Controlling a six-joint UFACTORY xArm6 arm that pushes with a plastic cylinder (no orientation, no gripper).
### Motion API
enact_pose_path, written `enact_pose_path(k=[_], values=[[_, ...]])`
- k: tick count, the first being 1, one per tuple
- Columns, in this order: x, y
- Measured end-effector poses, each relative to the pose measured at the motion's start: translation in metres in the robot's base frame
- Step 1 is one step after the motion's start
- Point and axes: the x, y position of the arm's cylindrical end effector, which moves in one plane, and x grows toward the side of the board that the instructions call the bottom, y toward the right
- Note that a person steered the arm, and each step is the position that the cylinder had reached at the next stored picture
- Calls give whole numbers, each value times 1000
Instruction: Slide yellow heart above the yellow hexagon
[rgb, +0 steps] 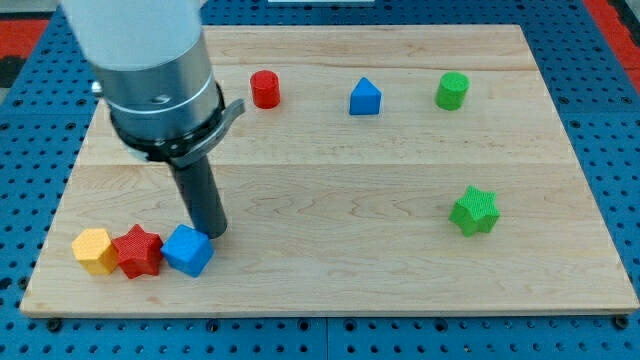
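Observation:
A yellow hexagon (94, 250) lies at the board's bottom left. A red star (138, 251) touches its right side, and a blue cube (187, 250) touches the star's right side, forming a row. My tip (212, 233) is on the board just above and to the right of the blue cube, touching or nearly touching its upper right corner. No yellow heart shows in the view; the arm's large body covers the board's upper left.
A red cylinder (265, 89), a blue triangle (365, 98) and a green cylinder (452, 91) stand along the board's top. A green star (474, 211) lies at the right. The wooden board (330, 270) ends close below the bottom-left row.

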Motion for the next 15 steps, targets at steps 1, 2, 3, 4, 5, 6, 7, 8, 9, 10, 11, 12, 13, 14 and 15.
enact_pose_path(k=[1, 2, 3, 4, 5, 6, 7, 8, 9, 10, 11, 12, 13, 14, 15], values=[[-4, 2], [-40, 19], [-89, 27], [-141, 30], [-192, 29], [-209, -13], [-180, -57], [-149, -59], [-176, -58], [-214, -58], [-227, -89], [-187, -115], [-135, -102], [-153, -108], [-190, -99]])
